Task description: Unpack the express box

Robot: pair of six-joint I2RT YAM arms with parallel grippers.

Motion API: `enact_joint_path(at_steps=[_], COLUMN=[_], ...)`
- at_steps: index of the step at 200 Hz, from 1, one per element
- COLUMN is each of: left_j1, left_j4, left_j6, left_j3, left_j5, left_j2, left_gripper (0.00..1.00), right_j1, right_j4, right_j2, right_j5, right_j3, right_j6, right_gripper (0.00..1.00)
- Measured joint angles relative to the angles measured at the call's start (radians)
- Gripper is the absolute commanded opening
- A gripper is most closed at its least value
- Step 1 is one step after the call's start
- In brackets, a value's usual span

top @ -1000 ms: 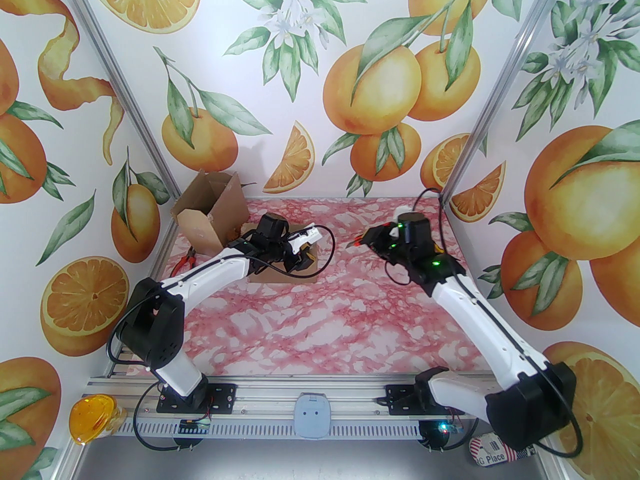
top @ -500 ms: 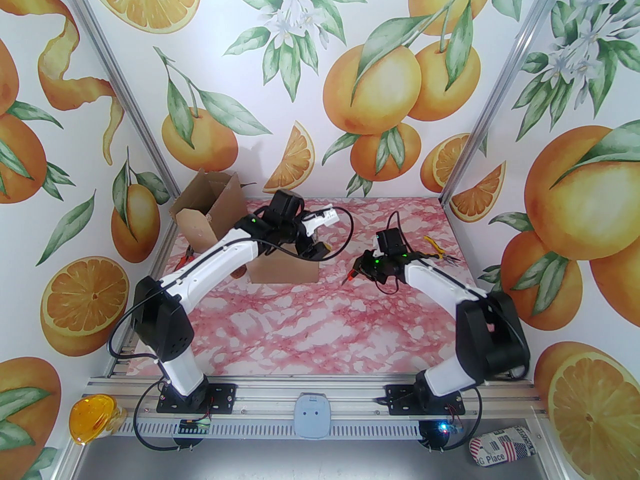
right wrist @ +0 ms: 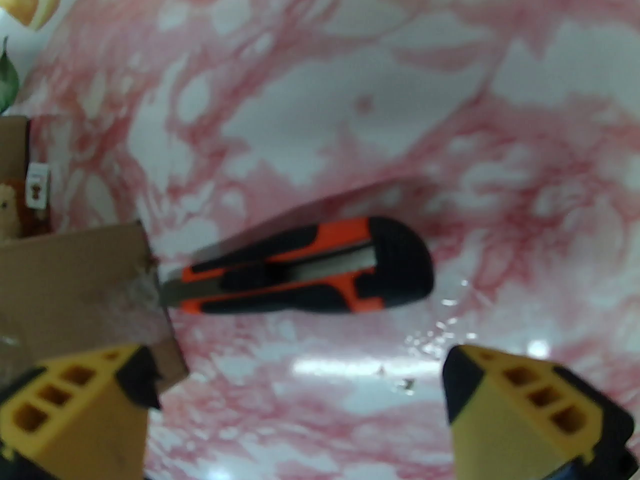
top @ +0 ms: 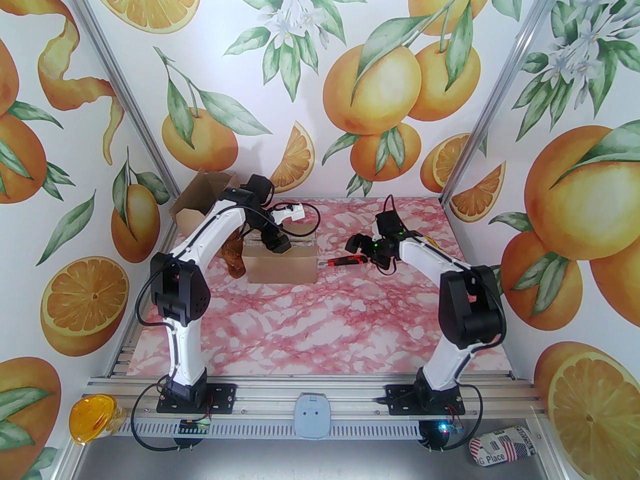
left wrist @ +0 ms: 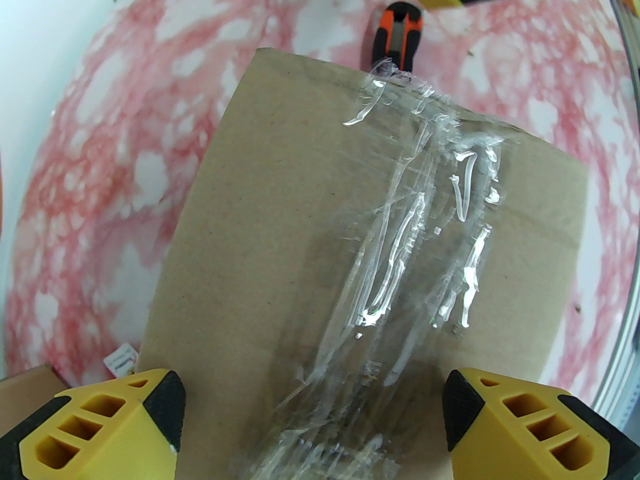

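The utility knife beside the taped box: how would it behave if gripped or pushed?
The utility knife looks rigid, so it should not bend when gripped. Its flat body will probably slide, not roll, on the glossy table. The metal tip seems exposed and could snag the box beside it.

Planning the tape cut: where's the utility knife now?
In the top view the utility knife lies on the table right of the taped box, its blade end at the box's edge, below the open right gripper.
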Motion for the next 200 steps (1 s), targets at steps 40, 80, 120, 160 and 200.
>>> enact_joint_path(at_steps=[40, 80, 120, 160, 200], left_j1=[0.000, -0.001, 0.000, 0.009, 0.009], left_j4=[-0.018, -0.010, -0.008, -0.007, 0.017], left_j6=[0.029, -0.048, -0.194, -0.359, -0.529], left_j3=[0.024, 0.076, 0.171, 0.233, 0.140], left_j5=[-0.008, -0.031, -0.042, -0.028, 0.042], left_j2=[0.021, 0.060, 0.127, 0.181, 0.119], left_gripper=[0.97, 0.90, 0.83, 0.76, 0.73], right_j1=[0.071, 0.316, 0.375, 0.375, 0.375], right_j4=[-0.088, -0.111, -0.056, 0.069, 0.299], right_j2=[-0.187, -0.258, -0.216, -0.086, -0.037], right_j5=[0.026, -0.055, -0.126, -0.143, -0.137], right_j3=[-0.046, -0.082, -0.077, -0.003, 0.002], right_j6=[-0.032, -0.014, 0.028, 0.129, 0.321], right_gripper=[0.99, 0.93, 0.92, 0.96, 0.99])
